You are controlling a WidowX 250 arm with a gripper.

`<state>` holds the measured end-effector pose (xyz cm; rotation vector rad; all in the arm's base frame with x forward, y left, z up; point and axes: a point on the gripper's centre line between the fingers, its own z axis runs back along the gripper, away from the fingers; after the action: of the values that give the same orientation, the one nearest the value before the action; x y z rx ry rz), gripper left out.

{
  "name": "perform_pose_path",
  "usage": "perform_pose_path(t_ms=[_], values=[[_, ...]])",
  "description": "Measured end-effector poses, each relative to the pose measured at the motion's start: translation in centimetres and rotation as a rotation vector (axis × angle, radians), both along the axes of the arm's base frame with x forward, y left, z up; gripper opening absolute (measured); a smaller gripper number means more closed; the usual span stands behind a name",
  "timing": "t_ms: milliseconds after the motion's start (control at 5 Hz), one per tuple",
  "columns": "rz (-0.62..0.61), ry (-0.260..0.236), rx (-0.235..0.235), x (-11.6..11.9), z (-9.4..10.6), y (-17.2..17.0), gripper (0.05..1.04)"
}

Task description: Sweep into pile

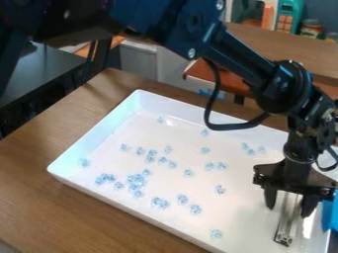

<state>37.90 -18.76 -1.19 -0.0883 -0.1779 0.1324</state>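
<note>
The gripper hangs at the lower right, over the right part of the white tray. A narrow silver bar slants down below it, its dark lower end close to the tray floor. Small clear-blue pieces lie scattered over the tray. Several sit in a loose cluster left of centre, with another clump farther left. A pair lies toward the front wall, and a lone piece is left of the bar's lower end. A few more pieces lie farther back, left of the arm.
Raised walls surround the tray, which stands on a brown wooden table. At the right edge, a blue object is beside the gripper. Toy kitchen furniture, a teal toy and a jar stand behind. A black cable loops below the arm.
</note>
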Motion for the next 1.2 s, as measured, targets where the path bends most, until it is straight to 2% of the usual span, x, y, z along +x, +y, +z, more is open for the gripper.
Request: perform_pose_path(t_ms=[200,400,800,1200], values=[[-0.012,-0.013,-0.012,0.1,0.1,-0.3,0.388],[-0.009,-0.016,-0.029,0.1,-0.1,0.2,0.374],[-0.033,0.021,-0.062,0.3,-0.4,3.7,0.374],[-0.029,0.034,-0.078,0.4,-0.3,10.1,0.374]])
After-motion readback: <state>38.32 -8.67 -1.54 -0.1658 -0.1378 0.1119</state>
